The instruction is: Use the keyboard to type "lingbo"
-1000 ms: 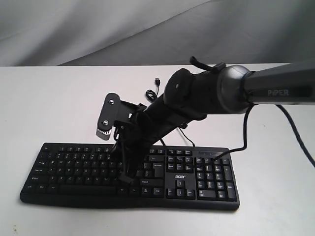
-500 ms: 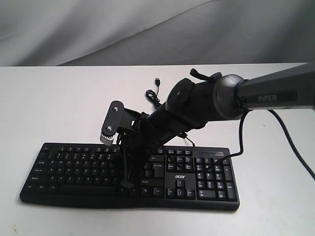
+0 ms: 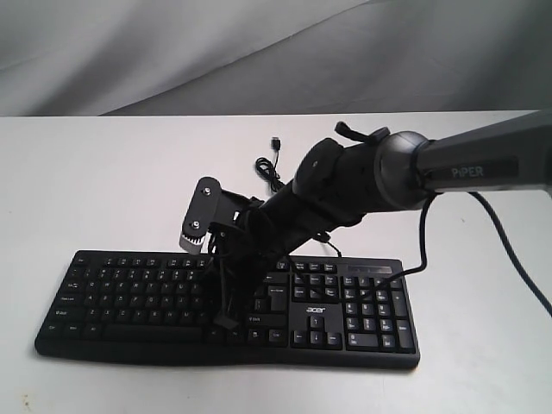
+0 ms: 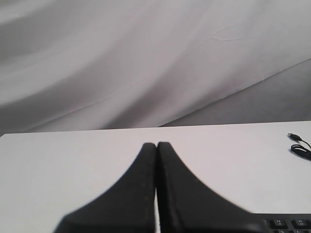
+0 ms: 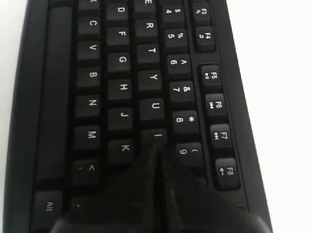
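The black keyboard point(image 3: 129, 297) lies near the table's front edge. My right arm reaches over it from the right. In the right wrist view the right gripper point(image 5: 156, 145) is shut, its tips at the I key point(image 5: 156, 136) of the keyboard point(image 5: 121, 87), between K and 9. Whether the tips press the key I cannot tell. In the exterior view the right gripper point(image 3: 220, 266) points down onto the letter rows. My left gripper point(image 4: 157, 144) is shut and empty above bare white table, with a corner of the keyboard point(image 4: 286, 223) beside it. The exterior view does not show it.
The keyboard's thin USB cable point(image 3: 269, 164) lies coiled on the white table point(image 3: 103, 190) behind the keyboard, also seen as the cable point(image 4: 299, 145) in the left wrist view. A grey cloth backdrop point(image 3: 259, 52) hangs behind the table.
The right arm's wrist and gripper have shifted slightly to the right and lower over the keyboard. The keyboard has not moved.
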Motion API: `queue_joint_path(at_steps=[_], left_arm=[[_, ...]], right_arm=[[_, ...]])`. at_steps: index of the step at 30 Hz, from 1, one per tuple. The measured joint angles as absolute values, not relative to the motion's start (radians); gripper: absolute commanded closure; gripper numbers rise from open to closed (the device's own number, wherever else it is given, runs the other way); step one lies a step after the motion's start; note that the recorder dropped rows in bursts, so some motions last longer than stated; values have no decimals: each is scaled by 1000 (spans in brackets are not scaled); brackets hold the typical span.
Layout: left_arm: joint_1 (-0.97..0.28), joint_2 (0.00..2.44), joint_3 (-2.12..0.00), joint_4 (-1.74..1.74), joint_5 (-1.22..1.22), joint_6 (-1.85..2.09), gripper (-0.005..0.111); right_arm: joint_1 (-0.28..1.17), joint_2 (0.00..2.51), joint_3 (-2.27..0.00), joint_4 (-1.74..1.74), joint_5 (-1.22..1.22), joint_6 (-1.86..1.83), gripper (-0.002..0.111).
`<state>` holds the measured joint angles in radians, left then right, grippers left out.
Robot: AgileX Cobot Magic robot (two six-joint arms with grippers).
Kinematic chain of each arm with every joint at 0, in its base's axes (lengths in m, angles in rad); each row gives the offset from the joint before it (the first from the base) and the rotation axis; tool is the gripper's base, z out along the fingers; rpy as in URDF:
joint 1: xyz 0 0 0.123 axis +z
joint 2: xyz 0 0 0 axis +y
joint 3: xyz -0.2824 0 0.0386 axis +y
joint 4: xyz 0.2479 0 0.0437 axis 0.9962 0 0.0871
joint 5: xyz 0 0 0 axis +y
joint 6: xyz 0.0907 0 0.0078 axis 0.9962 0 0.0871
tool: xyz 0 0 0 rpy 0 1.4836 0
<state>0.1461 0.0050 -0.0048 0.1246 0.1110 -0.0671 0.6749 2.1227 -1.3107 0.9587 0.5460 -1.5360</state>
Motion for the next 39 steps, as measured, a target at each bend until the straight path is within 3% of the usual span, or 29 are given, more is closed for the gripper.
queue_joint_path(at_steps=[27, 33, 39], left_arm=[[146, 5, -5, 125, 111, -67, 106], [146, 5, -5, 125, 111, -67, 106], [146, 5, -5, 125, 111, -67, 106]], right_arm=[[675, 2120, -1316, 939, 546, -1555, 108], [673, 2011, -1316, 908, 540, -1496, 108], [651, 1746, -1314, 688, 486, -1228, 108]])
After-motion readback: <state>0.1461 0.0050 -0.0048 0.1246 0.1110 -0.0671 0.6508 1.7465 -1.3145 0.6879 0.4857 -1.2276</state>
